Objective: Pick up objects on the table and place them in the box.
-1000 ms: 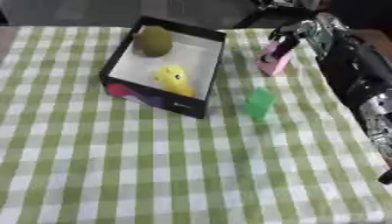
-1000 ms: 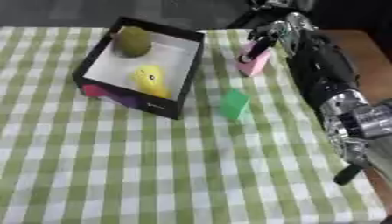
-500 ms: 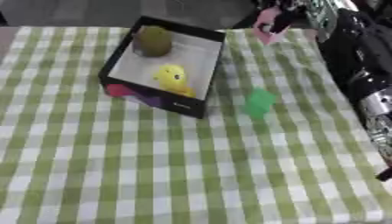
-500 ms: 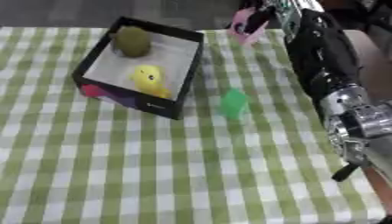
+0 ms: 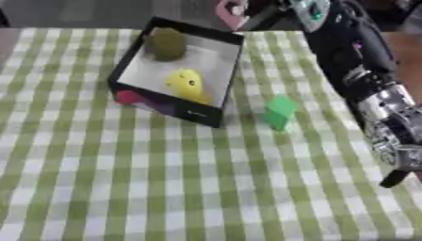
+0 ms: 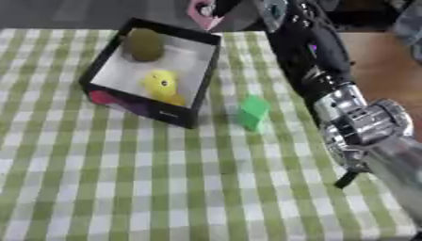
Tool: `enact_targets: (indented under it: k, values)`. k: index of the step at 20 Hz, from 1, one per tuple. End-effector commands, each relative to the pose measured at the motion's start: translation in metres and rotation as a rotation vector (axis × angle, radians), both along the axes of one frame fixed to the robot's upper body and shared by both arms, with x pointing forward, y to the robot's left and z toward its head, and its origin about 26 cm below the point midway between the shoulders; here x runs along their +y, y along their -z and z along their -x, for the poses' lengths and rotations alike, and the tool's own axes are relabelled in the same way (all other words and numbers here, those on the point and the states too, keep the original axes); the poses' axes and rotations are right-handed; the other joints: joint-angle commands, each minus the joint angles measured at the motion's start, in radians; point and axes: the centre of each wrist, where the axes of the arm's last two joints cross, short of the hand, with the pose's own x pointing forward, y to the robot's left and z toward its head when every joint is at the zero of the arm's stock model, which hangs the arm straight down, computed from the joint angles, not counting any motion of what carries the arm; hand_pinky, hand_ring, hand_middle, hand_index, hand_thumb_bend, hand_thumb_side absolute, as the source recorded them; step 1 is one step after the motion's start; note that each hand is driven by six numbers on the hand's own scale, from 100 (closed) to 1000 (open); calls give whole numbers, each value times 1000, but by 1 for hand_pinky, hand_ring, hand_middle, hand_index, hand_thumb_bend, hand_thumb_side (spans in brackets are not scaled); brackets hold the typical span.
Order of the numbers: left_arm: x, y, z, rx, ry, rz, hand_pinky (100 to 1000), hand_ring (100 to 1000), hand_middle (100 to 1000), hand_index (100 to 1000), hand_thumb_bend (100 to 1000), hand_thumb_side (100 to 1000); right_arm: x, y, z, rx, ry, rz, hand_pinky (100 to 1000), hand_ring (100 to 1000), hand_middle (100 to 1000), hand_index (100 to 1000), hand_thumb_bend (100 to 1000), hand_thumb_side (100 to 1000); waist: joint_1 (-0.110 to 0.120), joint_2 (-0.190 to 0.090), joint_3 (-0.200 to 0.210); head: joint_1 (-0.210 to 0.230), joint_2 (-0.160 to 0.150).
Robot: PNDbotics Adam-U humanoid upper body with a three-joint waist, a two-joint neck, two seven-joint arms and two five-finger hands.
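One black box (image 5: 216,114) upper centre-left of frame, on green-and-white checked cloth (image 5: 165,188), turned askew. Inside box: olive-green round object (image 5: 167,43) at far corner, yellow object (image 5: 189,84) nearer middle, resting on white floor. Pink and purple markings on box's near outer wall, lower left side. Green block (image 5: 279,112) standing on cloth just right of box, apart from it, centre-right of frame. Pink object (image 6: 200,10) at top edge of frame, raised off cloth, above far right corner of box, held at right hand (image 6: 224,6). Hand mostly cut off by top edge; fingers appear closed around pink object, exact grip hard to make out. Right arm (image 6: 313,52) black, running from top centre down right side of frame to silver joint (image 6: 362,122) at lower right. Brown bare tabletop (image 6: 379,61) showing beyond cloth at right edge. Left hand not seen anywhere. Dark floor area along top left of frame behind table.
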Motion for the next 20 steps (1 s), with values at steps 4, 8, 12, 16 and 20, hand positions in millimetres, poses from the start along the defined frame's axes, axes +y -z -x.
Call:
enact_targets:
  k: [4,8,12,16,20]
  values:
    - [-4,-8,-2,-24,25,1,644,594,600,910,134,1000,30,9,-8,24,-49,86,985,978,948,977,356,583,4,-9,9,-16,-2]
    - [-4,-7,-1,-23,28,1,645,594,600,910,134,1000,29,18,-9,7,-34,90,992,985,956,980,360,590,3,-8,10,-16,-2]
    - [-3,-6,-1,-19,25,1,648,595,600,910,131,1000,28,17,-9,-6,-33,87,944,909,887,972,310,559,0,-11,7,-11,-2]
    - [8,-1,3,3,-24,-12,650,595,601,910,128,1000,2,-8,1,-135,-53,83,932,888,884,976,280,535,-18,-23,-54,42,-2]
    - [17,-2,5,2,-63,-21,650,601,602,911,123,1000,-25,-1,19,-196,-105,141,933,883,888,978,258,552,-34,-21,-102,90,-2]
